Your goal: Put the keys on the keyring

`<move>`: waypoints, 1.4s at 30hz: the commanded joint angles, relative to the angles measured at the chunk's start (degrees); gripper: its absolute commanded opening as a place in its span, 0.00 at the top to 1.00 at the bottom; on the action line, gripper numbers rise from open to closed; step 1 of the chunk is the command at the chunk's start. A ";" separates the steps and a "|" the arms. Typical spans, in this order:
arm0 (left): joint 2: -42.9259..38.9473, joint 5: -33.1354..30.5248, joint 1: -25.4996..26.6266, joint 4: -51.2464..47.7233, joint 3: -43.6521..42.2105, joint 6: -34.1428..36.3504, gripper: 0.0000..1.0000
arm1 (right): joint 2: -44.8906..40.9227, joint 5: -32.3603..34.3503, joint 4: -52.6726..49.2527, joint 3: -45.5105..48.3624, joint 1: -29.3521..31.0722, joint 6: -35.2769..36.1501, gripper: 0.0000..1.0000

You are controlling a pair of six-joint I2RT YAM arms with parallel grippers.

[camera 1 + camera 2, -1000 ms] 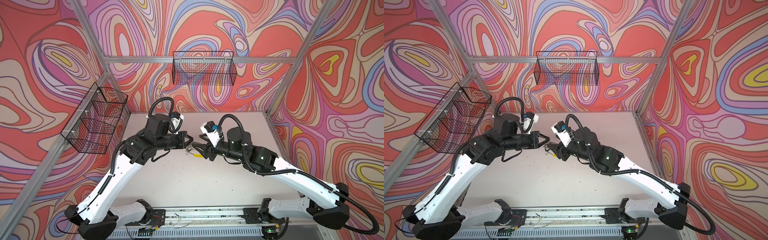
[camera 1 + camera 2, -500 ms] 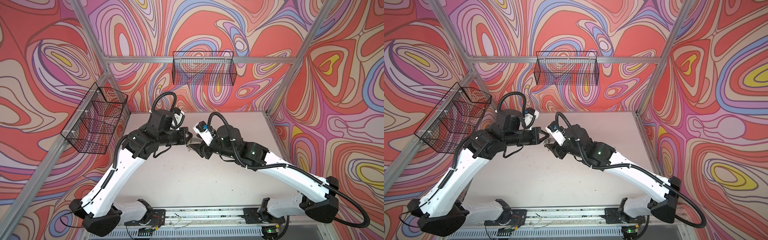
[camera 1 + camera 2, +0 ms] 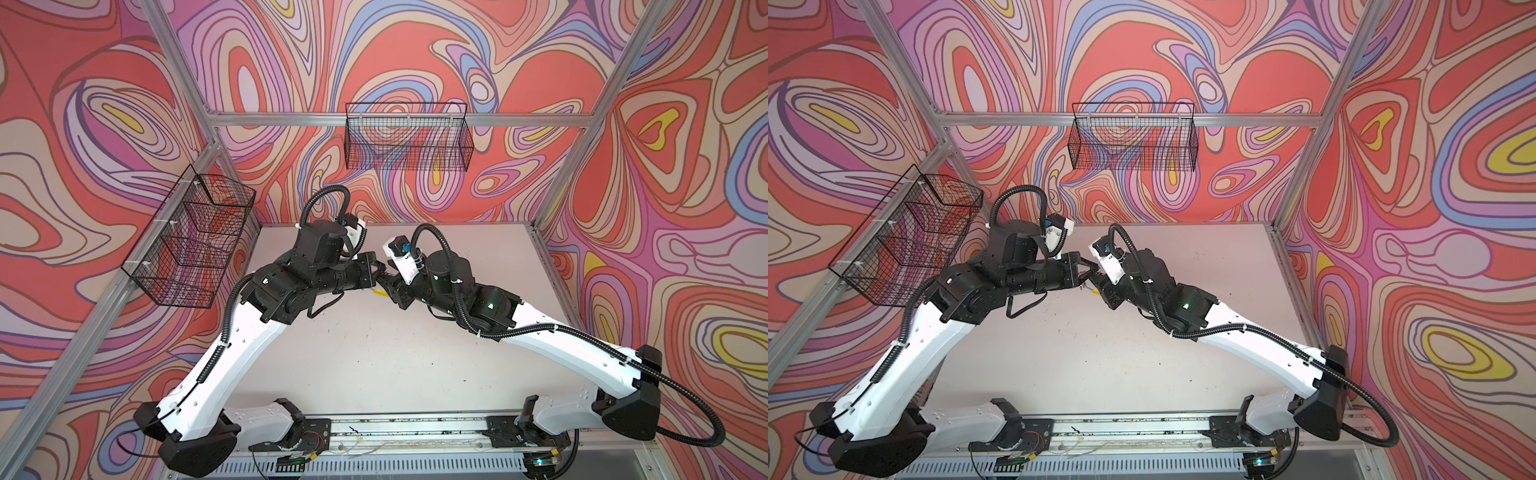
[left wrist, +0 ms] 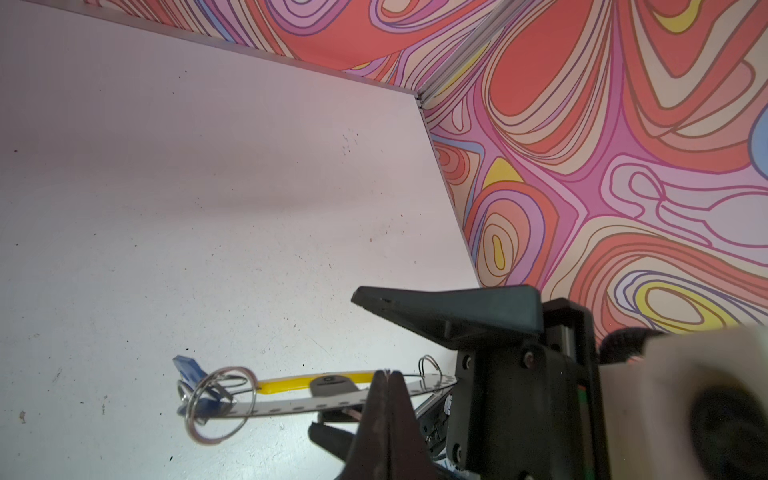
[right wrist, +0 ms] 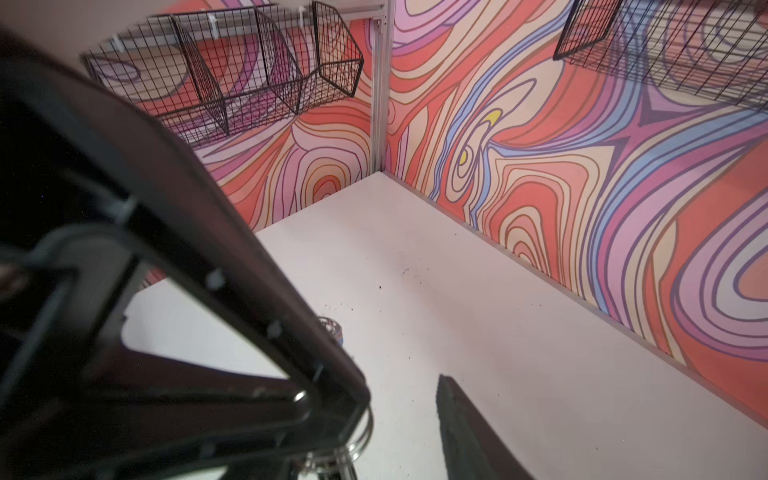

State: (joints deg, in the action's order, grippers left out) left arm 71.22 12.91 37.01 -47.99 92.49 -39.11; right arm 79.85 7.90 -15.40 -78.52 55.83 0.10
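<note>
Clamping the keyring (image 4: 291,405) over the table (image 4: 166,208), the left gripper (image 4: 386,376) has its jaws pressed together on the grey band. The right gripper (image 4: 336,362) stands apart, one finger on either side of the keyring. Only the left wrist view shows the blue tag (image 4: 189,370) at the keyring's far end; both top views show just the yellow sleeve (image 3: 380,292).

Pale white counter (image 3: 374,353), speckled with dark dots. Walls (image 3: 415,41) in swirls of red, pink, lilac, blue, yellow. Black wire basket (image 3: 407,137) at 12 o'clock, second black basket (image 3: 187,241) at 9 o'clock. Grey keyring (image 4: 299,407) dotted with holes, yellow sleeve (image 4: 286,384); blue tag (image 4: 189,368). Black left end effector (image 4: 387,378).
</note>
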 commanded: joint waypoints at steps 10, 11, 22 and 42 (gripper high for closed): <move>-1.11 -1.62 0.53 -2.32 1.26 1.04 1.00 | -2.07 4.04 -5.18 -0.49 -0.04 -2.59 0.85; -0.92 -1.63 0.57 -3.01 1.88 1.59 1.00 | -2.07 3.97 -5.95 -0.65 -0.08 -2.47 0.85; 2.19 -0.39 0.51 -10.35 8.64 10.39 1.00 | -3.47 -0.22 -7.98 -0.12 -0.06 -1.29 1.00; -11.52 3.10 0.51 14.89 -11.73 7.69 0.63 | -8.46 -2.41 2.57 7.01 -0.11 -10.94 1.00</move>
State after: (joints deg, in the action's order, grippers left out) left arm 59.24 16.88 37.74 -40.29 84.36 -28.73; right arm 72.77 3.33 -16.29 -71.81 55.83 -7.66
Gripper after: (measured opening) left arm 0.393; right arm 0.065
